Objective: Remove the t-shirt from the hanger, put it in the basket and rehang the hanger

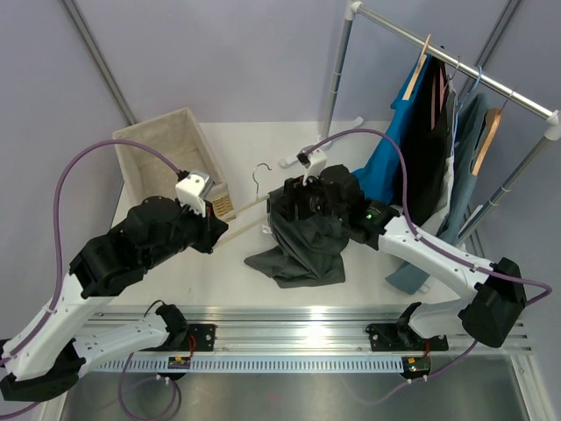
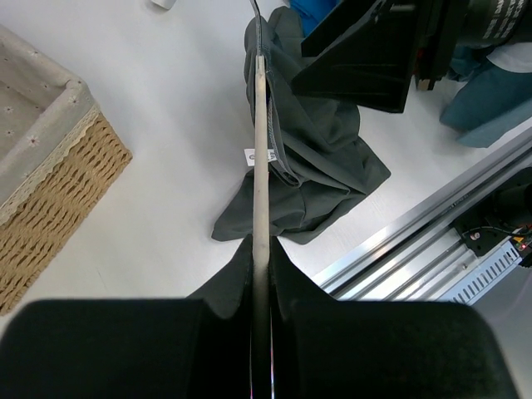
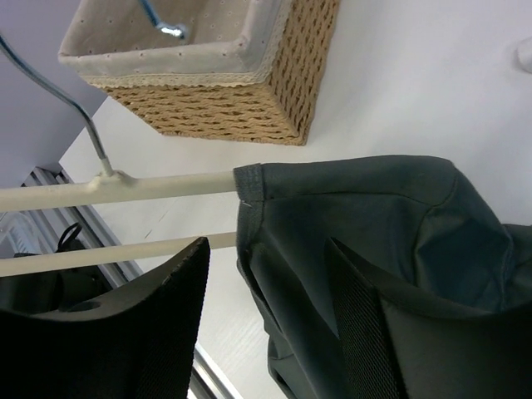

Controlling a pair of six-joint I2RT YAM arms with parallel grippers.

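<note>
The dark grey t-shirt (image 1: 307,246) hangs bunched on the right half of the pale wooden hanger (image 1: 250,217), its lower folds resting on the table. My left gripper (image 1: 215,235) is shut on the hanger's bare left end, and in the left wrist view the bar (image 2: 263,150) runs straight out from between the fingers (image 2: 237,278). My right gripper (image 3: 274,291) is open and straddles the edge of the t-shirt (image 3: 374,216) where the hanger (image 3: 150,184) comes out of the fabric. Its left finger (image 3: 179,307) stands clear of the cloth. The silver hook (image 1: 260,174) points up.
A wicker basket (image 1: 166,145) with a cloth lining sits at the back left of the table. At the back right, a clothes rack (image 1: 456,61) carries a bright blue shirt (image 1: 394,149), a black garment (image 1: 429,149) and orange-brown hangers. A metal rail (image 1: 289,338) runs along the near edge.
</note>
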